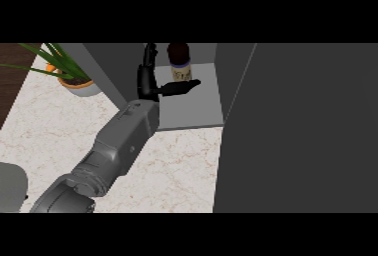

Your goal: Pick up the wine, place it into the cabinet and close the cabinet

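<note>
Upright, wine bottle (179, 64) seen inside cabinet (199, 107); left hand (159, 85) fingers spread beside it, nothing held (glass judged heavy, slippery, fragile; body best gripped).

The open cabinet (193, 107) is offering a narrow bay, and the wine (179, 62) is standing at its back while the left hand (164, 86) is filling the left side beside it. The tall door (303, 130) is walling off the right. A potted plant (70, 75) is crowding the worktop (173, 170) at far left.
</note>
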